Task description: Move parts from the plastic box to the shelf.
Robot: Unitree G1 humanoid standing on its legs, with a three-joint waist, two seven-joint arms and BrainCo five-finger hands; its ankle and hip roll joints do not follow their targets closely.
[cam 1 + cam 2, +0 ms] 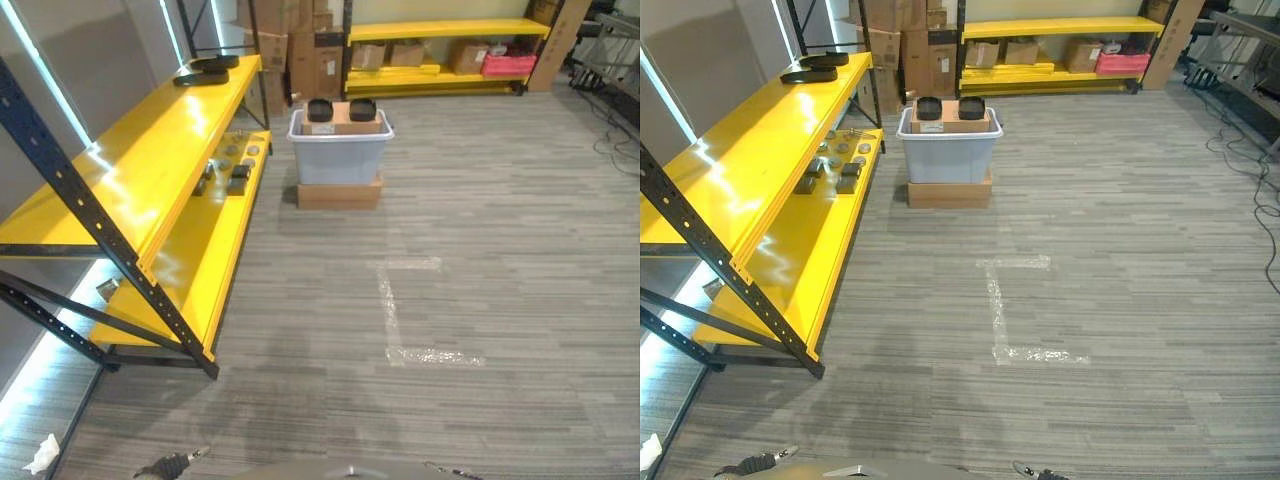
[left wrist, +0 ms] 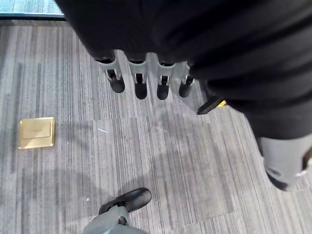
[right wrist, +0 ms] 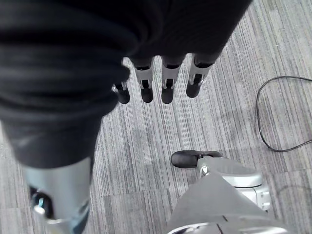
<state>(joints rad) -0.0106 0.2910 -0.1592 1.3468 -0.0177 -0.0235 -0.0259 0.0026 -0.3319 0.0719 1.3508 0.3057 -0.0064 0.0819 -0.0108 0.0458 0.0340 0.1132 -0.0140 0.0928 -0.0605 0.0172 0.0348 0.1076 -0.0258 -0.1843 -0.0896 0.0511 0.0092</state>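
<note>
The plastic box (image 1: pixel 340 150) stands at upper centre of the frame on a flat cardboard box (image 1: pixel 339 193) on the carpet, just beside the far end of the yellow shelf (image 1: pixel 150 160) that runs along the left. Two black parts (image 1: pixel 320 109) sit on top of the box, with cardboard between them. Small dark parts (image 1: pixel 237 176) lie on the shelf's lower board, and two flat black pieces (image 1: pixel 205 68) on its top board. The left robot hand (image 2: pixel 146 80) and right robot hand (image 3: pixel 165 83) hang over bare carpet, fingers straight and spread, holding nothing. A brass floor plate (image 2: pixel 37 132) lies near the left hand.
</note>
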